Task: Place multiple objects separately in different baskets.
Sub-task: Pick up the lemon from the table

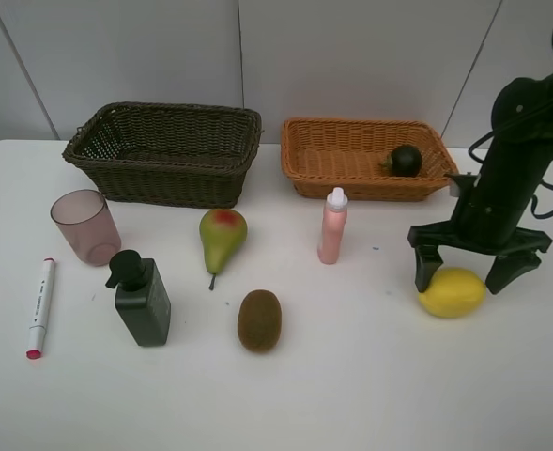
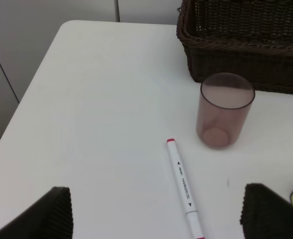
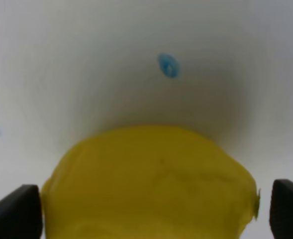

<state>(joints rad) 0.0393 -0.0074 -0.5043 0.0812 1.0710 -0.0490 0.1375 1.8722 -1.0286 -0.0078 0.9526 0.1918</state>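
**A:** Where's the lemon [image 1: 453, 292]?

**B:** On the smooth white counter [image 1: 351, 395], between the wide-spread fingers of the right claw [image 1: 460, 280]. It isn't pinched yet.

**A:** How will it handle?

**B:** Probably firm, light and waxy, and being rounded it may roll. Grip it across the fat middle.

**A:** And the left claw [image 2: 158, 209]?

**B:** Spread too, holding nothing, short of the marker [image 2: 183, 186] and facing it.

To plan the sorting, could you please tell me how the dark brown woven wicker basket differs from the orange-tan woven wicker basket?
The dark brown wicker basket is deeper; the orange-tan wicker basket is shallower. The orange-tan one holds a dark green round fruit; nothing shows inside the dark brown one. Both are rectangular and woven.
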